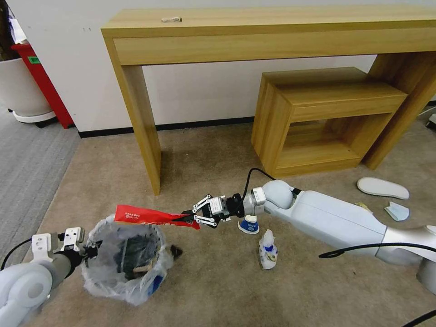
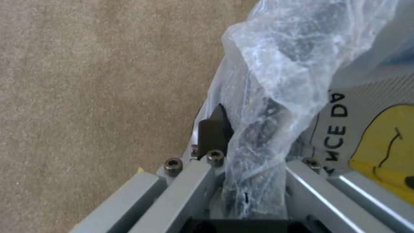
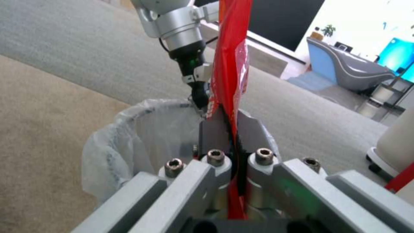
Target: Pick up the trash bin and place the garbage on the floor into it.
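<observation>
Both claws are busy: left claw (image 1: 93,249) is pinching the trash bin (image 1: 125,260) rim, right claw (image 1: 190,217) is clamping a red wrapper (image 1: 152,215), long axis stretching across above the bin's far rim.

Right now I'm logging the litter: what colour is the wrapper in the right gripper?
Red with white print, clearest in the head view: wrapper, right gripper.

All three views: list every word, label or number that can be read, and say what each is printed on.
"NCE DA", partial dark letters seen rotated, on the trash bin wall beside a yellow cartoon figure, where the left gripper clamps its rim.
White print on the red wrapper strip held in the right gripper: too small to read.
Blue mark on the paper cup: unreadable.
Label on the small bottle: unreadable.
</observation>
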Robot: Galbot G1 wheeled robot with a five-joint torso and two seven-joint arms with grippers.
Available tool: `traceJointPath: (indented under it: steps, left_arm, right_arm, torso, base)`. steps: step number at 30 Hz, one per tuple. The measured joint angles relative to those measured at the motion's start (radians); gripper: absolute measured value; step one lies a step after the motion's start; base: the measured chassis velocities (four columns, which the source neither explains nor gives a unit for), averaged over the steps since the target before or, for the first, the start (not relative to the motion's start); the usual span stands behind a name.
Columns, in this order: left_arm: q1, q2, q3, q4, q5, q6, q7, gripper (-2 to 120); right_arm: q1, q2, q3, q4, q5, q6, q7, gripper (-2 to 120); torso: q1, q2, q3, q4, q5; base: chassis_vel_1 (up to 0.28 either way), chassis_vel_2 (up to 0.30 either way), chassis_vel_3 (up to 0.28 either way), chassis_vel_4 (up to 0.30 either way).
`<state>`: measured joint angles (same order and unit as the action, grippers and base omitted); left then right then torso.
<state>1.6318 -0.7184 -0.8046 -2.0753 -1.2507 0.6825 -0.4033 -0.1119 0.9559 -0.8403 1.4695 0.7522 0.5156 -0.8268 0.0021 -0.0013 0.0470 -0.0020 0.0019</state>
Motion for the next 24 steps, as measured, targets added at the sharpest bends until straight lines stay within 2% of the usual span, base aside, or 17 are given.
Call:
traceJointPath:
  steps: [12, 24]
  left_arm:
    - [-0.016, -0.001, -0.011, -0.044, -0.094, 0.013, -0.055, 0]
    - [-0.026, -0.019, -0.001, -0.045, -0.099, 0.012, -0.062, 0]
  right_arm:
    - [0.011, 0.02, -0.018, 0.008, 0.011, -0.001, 0.03, 0]
    - [0.041, 0.078, -0.079, 0.011, 0.025, -0.004, 0.08, 0]
  torso:
    - [0.0, 0.0, 0.0, 0.0001, 0.0002]
    - [0.0, 0.0, 0.0, 0.0002, 0.0001]
  base:
    - [0.0, 0.0, 0.0, 0.0]
    - [0.0, 0.0, 0.0, 0.0]
